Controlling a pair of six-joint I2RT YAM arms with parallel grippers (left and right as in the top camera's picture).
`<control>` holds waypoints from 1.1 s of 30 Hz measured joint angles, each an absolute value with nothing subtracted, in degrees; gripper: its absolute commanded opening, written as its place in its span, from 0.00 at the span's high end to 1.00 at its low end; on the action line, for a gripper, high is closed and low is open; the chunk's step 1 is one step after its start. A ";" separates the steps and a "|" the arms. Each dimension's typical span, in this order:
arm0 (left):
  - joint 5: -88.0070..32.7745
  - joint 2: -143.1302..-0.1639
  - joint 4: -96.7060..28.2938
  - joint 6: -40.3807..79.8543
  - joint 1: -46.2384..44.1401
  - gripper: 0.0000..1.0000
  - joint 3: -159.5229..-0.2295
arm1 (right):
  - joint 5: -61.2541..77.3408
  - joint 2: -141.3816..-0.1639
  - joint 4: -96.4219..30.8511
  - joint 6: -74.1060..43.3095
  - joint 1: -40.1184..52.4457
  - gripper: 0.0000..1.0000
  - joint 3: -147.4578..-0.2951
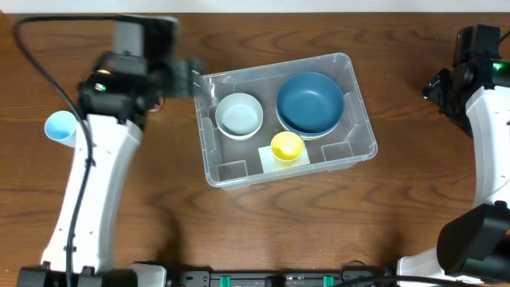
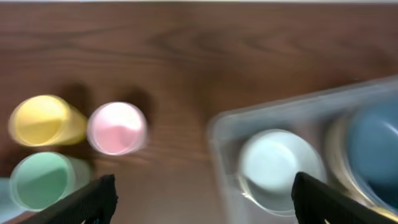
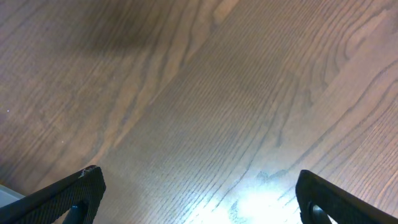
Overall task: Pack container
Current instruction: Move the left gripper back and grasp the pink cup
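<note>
Sitting beside the left hand (image 1: 191, 79) is the container (image 1: 356, 127).

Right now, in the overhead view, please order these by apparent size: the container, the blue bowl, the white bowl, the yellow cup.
Largest to smallest:
1. container
2. blue bowl
3. white bowl
4. yellow cup
No two look alike in size.

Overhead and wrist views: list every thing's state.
container: uncovered, partly filled
blue bowl: upright, inside
pale bowl: upright, inside
yellow cup: upright, inside
light blue cup: on table
pink cup: on table
green cup: on table
second yellow cup: on table
left gripper: open, empty
right gripper: open, empty
</note>
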State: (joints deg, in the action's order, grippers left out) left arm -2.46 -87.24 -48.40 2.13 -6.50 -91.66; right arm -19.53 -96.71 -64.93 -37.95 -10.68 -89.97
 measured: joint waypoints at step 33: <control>-1.23 -116.09 -40.49 -6.57 3.01 0.40 -91.66 | -19.53 -96.71 -64.93 -37.95 -10.68 0.01 -89.97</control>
State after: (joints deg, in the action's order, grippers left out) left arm -1.23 -116.09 -40.49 -6.57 3.01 -91.66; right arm -19.53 -96.71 -64.93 -37.95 -10.68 -89.97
